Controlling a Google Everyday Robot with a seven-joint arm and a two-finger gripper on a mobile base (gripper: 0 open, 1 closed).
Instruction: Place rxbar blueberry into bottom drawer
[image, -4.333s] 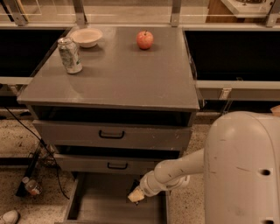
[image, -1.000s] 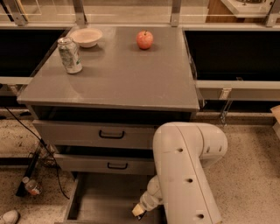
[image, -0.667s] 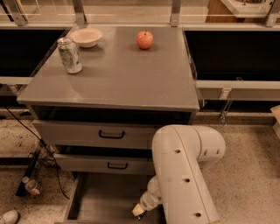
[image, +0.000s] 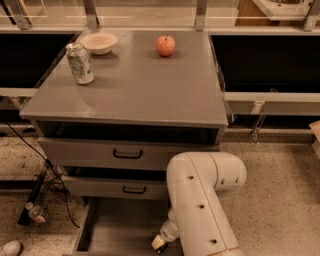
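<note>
The bottom drawer (image: 117, 227) is pulled open below the two upper drawers, showing a plain grey inside. My gripper (image: 159, 244) reaches down into its right front part, at the bottom edge of the camera view. A small dark bit shows at the gripper's tip; I cannot tell whether it is the rxbar blueberry. No navy bar lies in plain sight elsewhere. My white arm (image: 200, 200) hides the drawer's right side.
On the grey cabinet top (image: 140, 90) stand a silver-green can (image: 80, 62), a white bowl (image: 98, 42) and a red apple (image: 165, 45). Two upper drawers with black handles (image: 127, 154) are shut. Cables and a bottle (image: 36, 214) lie on the floor at left.
Since 4.3 s ago my arm has swung in front of the cabinet and the gripper has sunk lower into the bottom drawer. Over the last second my arm has shifted a little to the left.
</note>
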